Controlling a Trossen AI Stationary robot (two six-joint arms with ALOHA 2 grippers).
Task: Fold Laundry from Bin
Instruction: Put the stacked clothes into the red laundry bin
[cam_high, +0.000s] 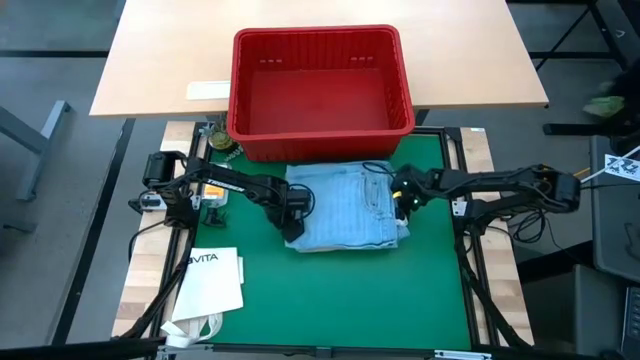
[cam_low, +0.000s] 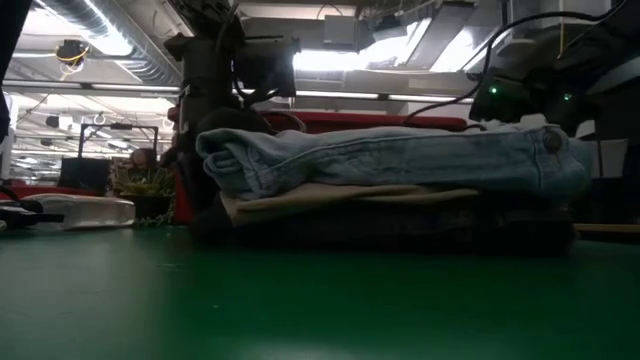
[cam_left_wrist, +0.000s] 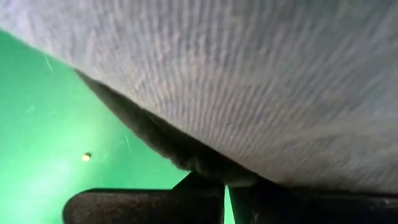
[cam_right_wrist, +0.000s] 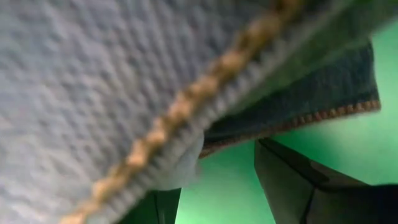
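Jaws of the left gripper (cam_high: 293, 222) are sitting fully closed at the left edge of the folded stack, and the left wrist view is showing the two dark fingers (cam_left_wrist: 149, 205) pressed together just beneath the overhanging denim, with no cloth visibly pinched between them. Jaws of the right gripper (cam_high: 403, 203) are standing spread apart at the right edge of the same stack; in the right wrist view the stitched hem of the light blue denim jeans (cam_high: 345, 205) is lying over the gap between its fingers (cam_right_wrist: 298, 180), and a grip cannot be confirmed. The jeans are lying folded on top of the laundry stack, which is resting on the green mat (cam_high: 340, 300) toward its far edge, just in front of the bin (cam_high: 320, 90). In the low view a khaki-tan garment (cam_low: 330, 198) is showing directly under the jeans, and a dark garment (cam_low: 380, 228) is lying beneath that, touching the mat. The bin is sitting across the far edge of the mat and partly on the wooden tabletop (cam_high: 160, 60) behind it, and its visible interior is showing only red plastic. A white paper bag (cam_high: 205, 285) printed "VITA" is lying at the near left corner of the mat, well apart from the stack.
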